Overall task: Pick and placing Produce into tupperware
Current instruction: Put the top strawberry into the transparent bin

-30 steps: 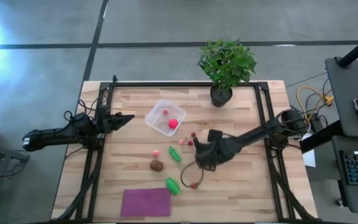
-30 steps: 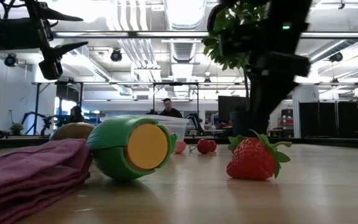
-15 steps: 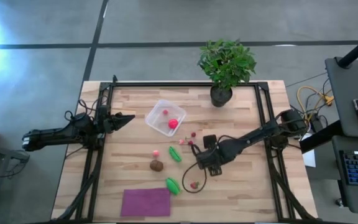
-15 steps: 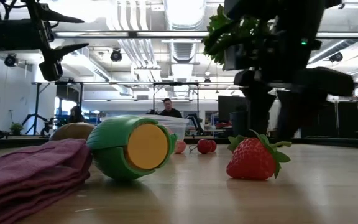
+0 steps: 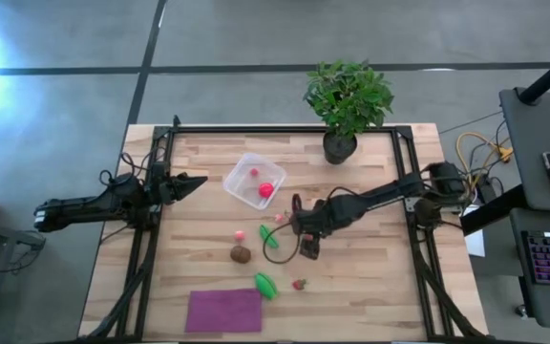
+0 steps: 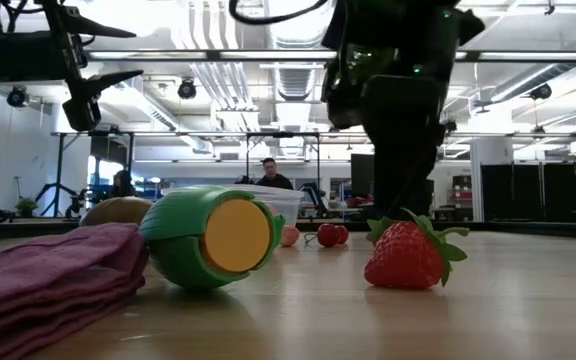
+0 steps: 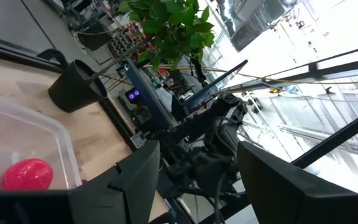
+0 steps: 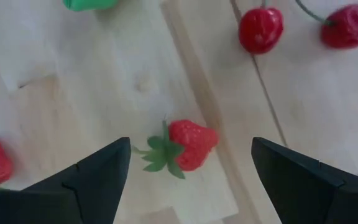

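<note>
- Clear plastic tupperware (image 5: 254, 180) sits on the far half of the wooden desk (image 5: 370, 287), toward the left, with a red ball (image 5: 266, 190) and a small pink bit (image 5: 253, 173) inside it.
- Loose produce lies nearer the front: a brown oval (image 5: 241, 254), one green piece (image 5: 269, 237) beside it, and a second green piece (image 5: 265, 285) further forward.
- Near that second green piece lies a strawberry (image 5: 299, 284); in the low view it stands close to the camera.
- In the right wrist view, another strawberry (image 8: 188, 145) lies on the wood between the spread fingers, untouched, with two cherries (image 8: 261, 28) beyond it.
- Right end effector (image 5: 299, 227) hovers over the middle of the desk, just beside the first green piece, wide apart and holding nothing.
- Left end effector (image 5: 197, 181) waits at the desk's left edge, spread and empty.
- A purple cloth (image 5: 223, 311) lies at the front edge.
- A potted plant (image 5: 347, 103) stands at the far edge.
</note>
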